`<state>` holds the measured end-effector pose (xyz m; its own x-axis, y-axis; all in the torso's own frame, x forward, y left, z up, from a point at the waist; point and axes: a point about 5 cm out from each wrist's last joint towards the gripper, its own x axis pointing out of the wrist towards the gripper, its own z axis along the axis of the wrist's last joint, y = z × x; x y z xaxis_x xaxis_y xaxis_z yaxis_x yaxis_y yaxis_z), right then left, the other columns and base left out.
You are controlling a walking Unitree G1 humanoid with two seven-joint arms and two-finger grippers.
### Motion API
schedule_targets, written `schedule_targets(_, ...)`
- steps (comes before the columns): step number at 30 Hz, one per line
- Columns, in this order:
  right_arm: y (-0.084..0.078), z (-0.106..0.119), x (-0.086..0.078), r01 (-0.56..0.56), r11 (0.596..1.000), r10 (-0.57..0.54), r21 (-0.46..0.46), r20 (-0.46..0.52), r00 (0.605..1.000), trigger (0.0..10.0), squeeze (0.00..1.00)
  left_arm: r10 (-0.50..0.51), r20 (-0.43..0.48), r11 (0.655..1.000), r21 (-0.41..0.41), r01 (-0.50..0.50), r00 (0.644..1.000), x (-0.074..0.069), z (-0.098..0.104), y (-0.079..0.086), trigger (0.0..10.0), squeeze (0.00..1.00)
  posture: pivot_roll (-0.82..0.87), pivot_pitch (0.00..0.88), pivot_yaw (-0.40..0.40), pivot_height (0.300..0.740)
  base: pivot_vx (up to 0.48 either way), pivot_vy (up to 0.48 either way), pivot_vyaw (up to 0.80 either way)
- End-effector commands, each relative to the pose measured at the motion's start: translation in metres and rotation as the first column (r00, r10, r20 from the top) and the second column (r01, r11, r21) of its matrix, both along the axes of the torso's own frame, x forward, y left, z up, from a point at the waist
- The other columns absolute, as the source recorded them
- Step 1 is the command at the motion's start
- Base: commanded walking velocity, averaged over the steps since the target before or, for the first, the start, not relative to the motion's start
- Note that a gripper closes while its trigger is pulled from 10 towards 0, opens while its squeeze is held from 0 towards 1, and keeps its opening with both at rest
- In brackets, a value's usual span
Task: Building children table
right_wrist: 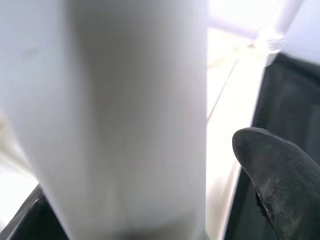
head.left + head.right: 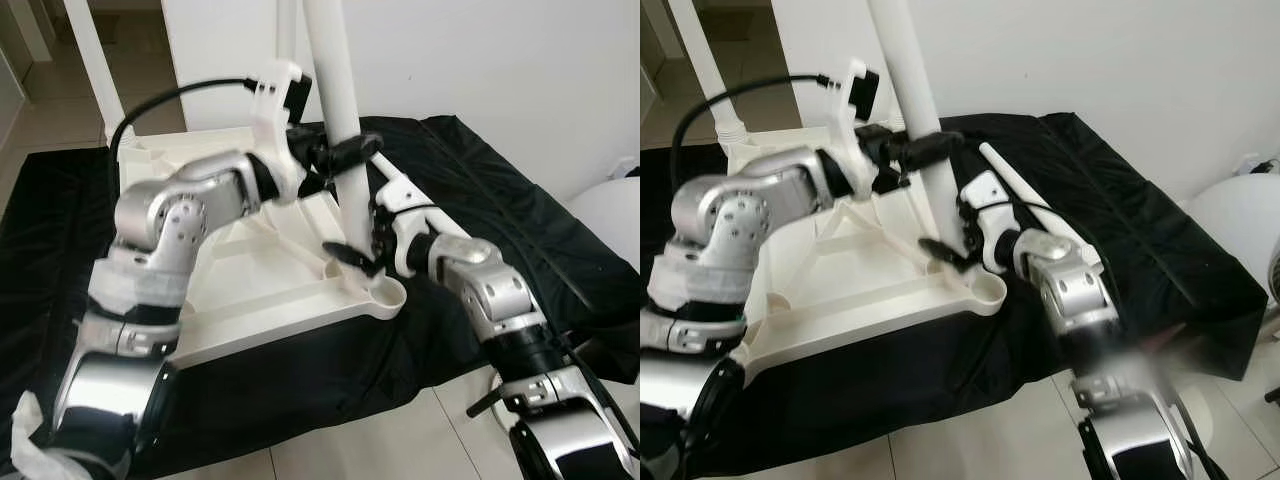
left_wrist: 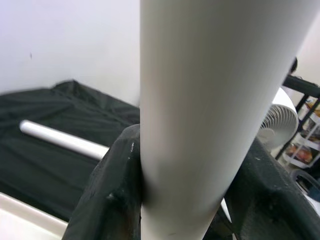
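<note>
A black cloth covers a table beside a white wall, and on it lies a white tabletop, turned underside up with its ribs showing. A white leg stands nearly upright at the tabletop's near right corner, its foot by the round socket there. The left claw is clamped around the leg partway up; in the left wrist view the leg sits tight between the two black fingers. The right claw is lower, at the leg's base just above the corner socket, with its fingers on either side of the leg. In the right wrist view the leg is very close and one fingertip stands a little off from it, so I cannot tell whether this claw grips the leg or only brackets it. A second leg lies loose on the cloth, just past the tabletop's right edge, behind the right arm. Another leg stands upright at the tabletop's far left corner. A white fan stands off to the right, beyond the cloth.
</note>
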<state>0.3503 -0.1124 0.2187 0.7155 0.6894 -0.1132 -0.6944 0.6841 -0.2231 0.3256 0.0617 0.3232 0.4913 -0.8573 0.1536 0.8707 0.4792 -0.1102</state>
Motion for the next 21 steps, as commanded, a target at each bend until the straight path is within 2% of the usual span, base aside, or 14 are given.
schedule_targets(1, -0.002, 0.001, 0.004, 0.053, 0.999, -0.053, 0.010, 0.025, 0.998, 10.0, 0.00, 0.029, 0.012, 1.000, 0.009, -0.029, 1.000, 0.001, 0.005, -0.006, 10.0, 0.00, -0.01, 0.023, -0.033, 0.740, 0.000, 0.000, 0.00)
schedule_targets(6, 0.007, 0.004, 0.005, 0.100, 0.994, -0.104, 0.044, 0.086, 0.991, 10.0, 0.00, 0.129, -0.002, 0.992, -0.007, -0.129, 0.992, 0.009, 0.009, -0.011, 10.0, 0.00, -0.02, 0.020, -0.028, 0.740, 0.000, 0.000, 0.00)
schedule_targets(11, 0.014, 0.002, 0.005, 0.140, 0.989, -0.144, 0.040, 0.130, 0.981, 10.0, 0.00, 0.175, -0.015, 0.984, -0.015, -0.176, 0.984, 0.012, 0.010, -0.014, 10.0, 0.00, -0.02, 0.020, -0.026, 0.740, 0.000, 0.000, 0.00)
schedule_targets(12, 0.026, -0.002, 0.003, 0.201, 0.978, -0.208, 0.058, 0.177, 0.962, 10.0, 0.00, 0.272, -0.003, 0.962, 0.016, -0.272, 0.962, 0.017, 0.006, -0.021, 10.0, 0.00, -0.02, 0.020, -0.027, 0.740, 0.000, 0.000, 0.00)
schedule_targets(13, 0.029, -0.004, 0.002, 0.227, 0.972, -0.235, 0.067, 0.188, 0.954, 10.0, 0.00, 0.299, -0.001, 0.954, 0.021, -0.299, 0.954, 0.018, 0.004, -0.024, 10.0, 0.00, -0.02, 0.020, -0.027, 0.740, 0.000, 0.000, 0.00)
schedule_targets(17, 0.032, -0.006, 0.002, 0.290, 0.955, -0.296, 0.062, 0.227, 0.928, 10.0, 0.00, 0.335, 0.007, 0.942, 0.031, -0.335, 0.942, 0.018, 0.003, -0.027, 10.0, 0.00, -0.01, 0.020, -0.033, 0.740, 0.000, 0.000, 0.00)
schedule_targets(21, 0.032, -0.010, 0.004, 0.368, 0.924, -0.383, 0.105, 0.219, 0.898, 10.0, 0.00, 0.345, 0.000, 0.939, 0.011, -0.345, 0.939, 0.016, 0.004, -0.033, 10.0, 0.00, 0.00, 0.018, -0.038, 0.740, 0.000, 0.000, 0.00)
